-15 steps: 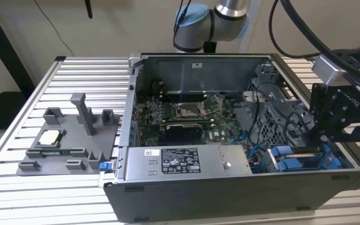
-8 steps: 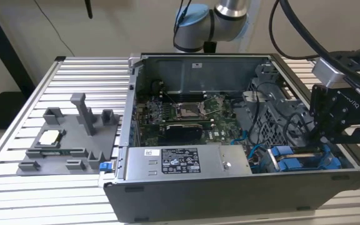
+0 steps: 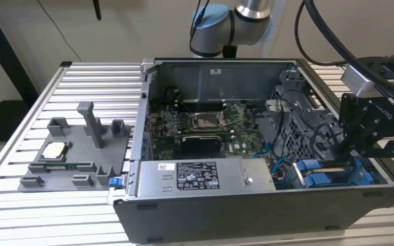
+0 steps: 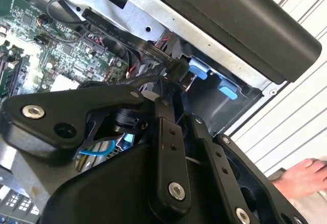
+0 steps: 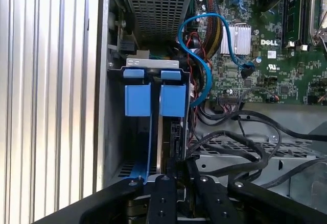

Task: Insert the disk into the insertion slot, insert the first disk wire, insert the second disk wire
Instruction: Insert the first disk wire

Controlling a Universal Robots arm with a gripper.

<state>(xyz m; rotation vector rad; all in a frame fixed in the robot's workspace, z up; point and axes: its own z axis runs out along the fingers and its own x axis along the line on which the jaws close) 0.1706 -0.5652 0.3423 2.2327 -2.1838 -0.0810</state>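
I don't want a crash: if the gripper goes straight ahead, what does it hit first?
Most likely the disk, on edge in the insertion slot, directly ahead of the gripper in the first wrist view; depth is unclear.

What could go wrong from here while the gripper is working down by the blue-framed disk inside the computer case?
1. The blue cable and the loose black cables crowd the space beside the disk. The gripper, low among them, might snag or tug one.
2. In the second wrist view, a person's hand lies close to the arm. A sideways move could strike it.
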